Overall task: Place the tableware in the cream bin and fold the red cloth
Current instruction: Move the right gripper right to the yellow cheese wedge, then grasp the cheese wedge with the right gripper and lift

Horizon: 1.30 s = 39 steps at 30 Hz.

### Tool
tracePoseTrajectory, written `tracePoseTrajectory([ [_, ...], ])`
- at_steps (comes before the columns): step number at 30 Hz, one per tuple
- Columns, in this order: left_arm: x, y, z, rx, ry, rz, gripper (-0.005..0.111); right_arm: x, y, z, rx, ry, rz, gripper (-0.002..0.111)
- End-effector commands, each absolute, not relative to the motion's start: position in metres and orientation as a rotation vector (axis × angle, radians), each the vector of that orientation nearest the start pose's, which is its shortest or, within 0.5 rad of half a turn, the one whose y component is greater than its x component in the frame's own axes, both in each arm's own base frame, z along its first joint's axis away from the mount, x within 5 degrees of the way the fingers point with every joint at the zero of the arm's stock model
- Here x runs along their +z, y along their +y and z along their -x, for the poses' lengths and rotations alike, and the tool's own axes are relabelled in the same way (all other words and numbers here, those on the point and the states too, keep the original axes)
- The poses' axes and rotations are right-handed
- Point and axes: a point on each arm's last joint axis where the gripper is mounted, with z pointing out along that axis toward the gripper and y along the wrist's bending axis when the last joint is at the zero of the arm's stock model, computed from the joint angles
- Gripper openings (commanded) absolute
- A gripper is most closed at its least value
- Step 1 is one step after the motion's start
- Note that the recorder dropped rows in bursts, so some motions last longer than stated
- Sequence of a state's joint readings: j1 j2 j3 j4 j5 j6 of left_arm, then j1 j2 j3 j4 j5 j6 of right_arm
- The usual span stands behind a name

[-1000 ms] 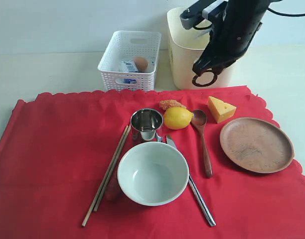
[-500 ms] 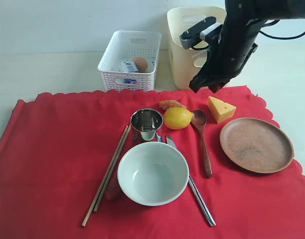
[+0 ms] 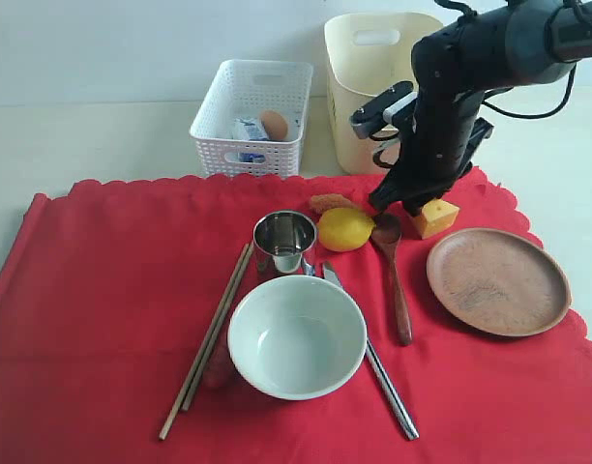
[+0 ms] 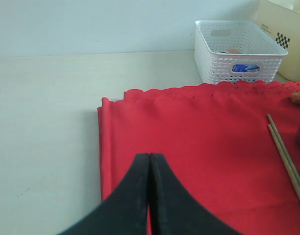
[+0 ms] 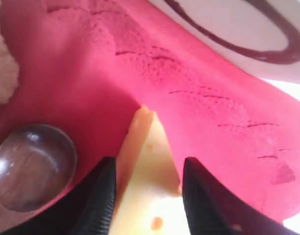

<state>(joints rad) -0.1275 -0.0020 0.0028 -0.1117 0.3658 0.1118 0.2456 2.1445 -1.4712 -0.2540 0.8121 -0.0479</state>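
The red cloth (image 3: 112,290) lies spread on the table. On it are the pale bowl (image 3: 296,335), steel cup (image 3: 284,235), two chopsticks (image 3: 211,333), dark wooden spoon (image 3: 398,280), knife (image 3: 383,372) and brown plate (image 3: 497,280). The cream bin (image 3: 359,97) stands behind the cloth. My right gripper (image 3: 398,205) is low over the cheese wedge (image 5: 150,186), open, its jaws standing either side of the wedge, beside the spoon's bowl (image 5: 30,166). My left gripper (image 4: 149,155) is shut and empty over the cloth's (image 4: 199,137) left edge; the exterior view does not show it.
A white lattice basket (image 3: 252,116) left of the cream bin holds an egg (image 3: 273,123) and a milk carton (image 3: 246,130). A lemon (image 3: 345,229) and a small browned food piece (image 3: 332,202) lie between cup and spoon. Bare table borders the cloth on the left (image 4: 47,122).
My right arm has come down from in front of the cream bin to the cheese wedge, and its jaws have opened. Nothing on the cloth has moved.
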Motion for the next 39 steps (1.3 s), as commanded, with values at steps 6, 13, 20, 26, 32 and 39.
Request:
tracePoseTrajectory([
  [6,0.181,-0.010,-0.052,-0.125,1.832,-0.152,0.000,0.106,0.083,-0.414,-0.296,2.917,0.648,0.040],
  [13,0.181,-0.010,-0.052,-0.125,1.832,-0.152,0.000,0.106,0.083,-0.414,-0.296,2.918,0.648,0.013],
  [20,0.181,-0.010,-0.052,-0.125,1.832,-0.152,0.000,0.112,0.083,-0.414,-0.298,2.914,0.644,0.000],
  [26,0.181,-0.010,-0.052,-0.125,1.832,-0.152,0.000,0.134,0.083,-0.414,-0.287,2.864,0.622,0.000],
  [32,0.181,-0.010,-0.052,-0.125,1.832,-0.152,0.000,0.163,0.087,-0.412,-0.228,2.806,0.572,0.000],
  [39,0.181,-0.010,-0.052,-0.125,1.832,-0.152,0.000,0.190,0.099,-0.409,-0.009,2.731,0.505,0.000],
])
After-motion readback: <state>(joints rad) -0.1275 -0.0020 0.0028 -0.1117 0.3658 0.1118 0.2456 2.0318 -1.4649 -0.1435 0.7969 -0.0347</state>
